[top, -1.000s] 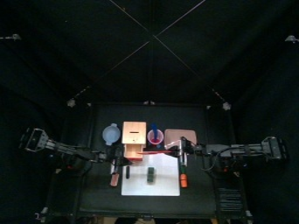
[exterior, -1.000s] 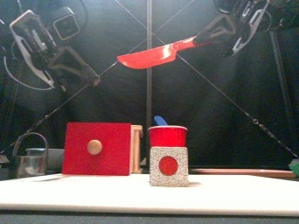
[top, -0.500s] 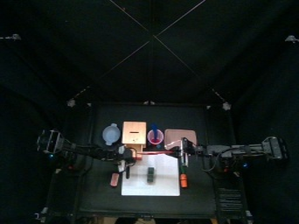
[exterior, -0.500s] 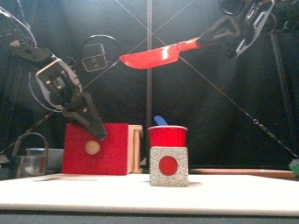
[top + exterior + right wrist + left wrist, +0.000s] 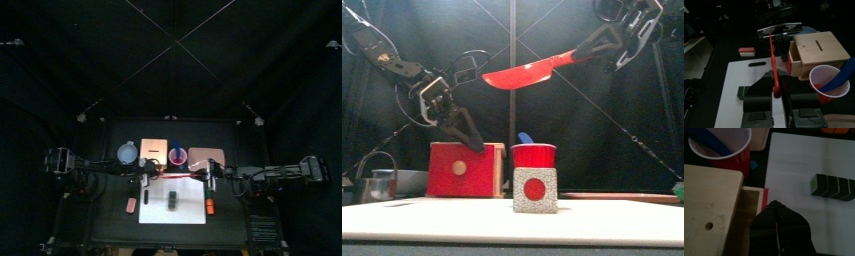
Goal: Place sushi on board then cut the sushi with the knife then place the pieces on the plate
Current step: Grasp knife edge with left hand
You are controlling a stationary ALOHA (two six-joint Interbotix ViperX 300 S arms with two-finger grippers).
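Observation:
The dark green sushi roll point(image 5: 171, 200) lies on the white cutting board point(image 5: 151, 212); from the front its speckled end with a red spot point(image 5: 536, 190) shows. My right gripper point(image 5: 211, 179) is shut on the red knife point(image 5: 529, 72), held high over the board with the blade pointing left. In the right wrist view the red knife point(image 5: 773, 65) runs to the right of the sushi roll point(image 5: 751, 91). My left gripper point(image 5: 476, 143) is shut and empty, tip down just in front of the wooden box point(image 5: 462, 170), by its red drawer front point(image 5: 765, 195). The sushi roll point(image 5: 834, 186) lies off to its side.
Behind the board stand the blue-grey bowl point(image 5: 127, 153), the wooden box point(image 5: 154, 152), the red cup point(image 5: 178, 157) with the blue knife point(image 5: 714, 140), and the pink tray point(image 5: 205, 157). A metal cutter point(image 5: 376, 183) sits at the left. Small toy foods point(image 5: 131, 204) point(image 5: 210, 205) flank the board.
My left arm has come down and in toward the middle, its gripper now low by the box. The right gripper with the knife has shifted slightly to the right.

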